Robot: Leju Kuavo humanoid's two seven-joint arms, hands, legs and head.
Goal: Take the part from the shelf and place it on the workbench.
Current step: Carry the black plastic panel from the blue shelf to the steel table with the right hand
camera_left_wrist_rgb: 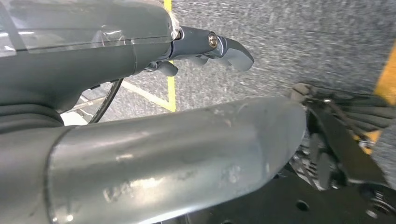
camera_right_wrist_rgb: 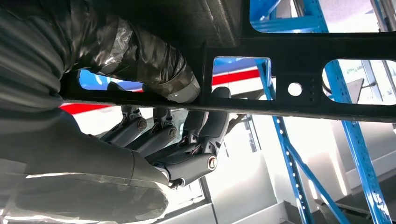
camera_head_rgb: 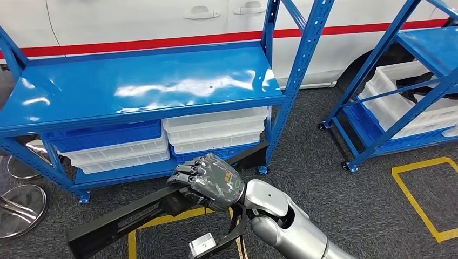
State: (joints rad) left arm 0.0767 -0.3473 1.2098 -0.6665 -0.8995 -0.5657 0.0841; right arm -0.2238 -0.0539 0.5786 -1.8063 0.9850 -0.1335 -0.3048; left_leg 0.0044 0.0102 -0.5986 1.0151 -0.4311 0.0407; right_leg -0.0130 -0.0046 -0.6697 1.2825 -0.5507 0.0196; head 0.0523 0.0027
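- I have the right hand point(camera_head_rgb: 208, 182) wrapped around the part point(camera_head_rgb: 116, 219), a long black frame-like piece, and it holds it off the grey carpeted floor point(camera_head_rgb: 324, 178) in front of the blue shelf point(camera_head_rgb: 140, 89).
- From the head view, the part runs at a slant: one end low near the picture's bottom left, the other end up by the shelf's front right post point(camera_head_rgb: 294, 81), passing under my knuckles.
- In the right wrist view I see the fingers point(camera_right_wrist_rgb: 205, 135) curled over one bar of the part point(camera_right_wrist_rgb: 299, 51), with the thumb point(camera_right_wrist_rgb: 154, 60) pressed on the other side; the part has several cut-out windows and a small round hole.
- The left hand point(camera_left_wrist_rgb: 219, 46) shows at the left wrist, above the carpet and a yellow floor line point(camera_left_wrist_rgb: 170, 88); I cannot tell whether its fingers are spread or curled.
- The shelf's top deck is bare glossy blue. Below it, white and blue bins point(camera_head_rgb: 213, 129) sit stacked on the lower deck.
- A second blue shelf point(camera_head_rgb: 416, 81) with white bins stands to the right, well apart from the first.
- A white car with a red stripe point(camera_head_rgb: 162, 40) stands behind both shelves.
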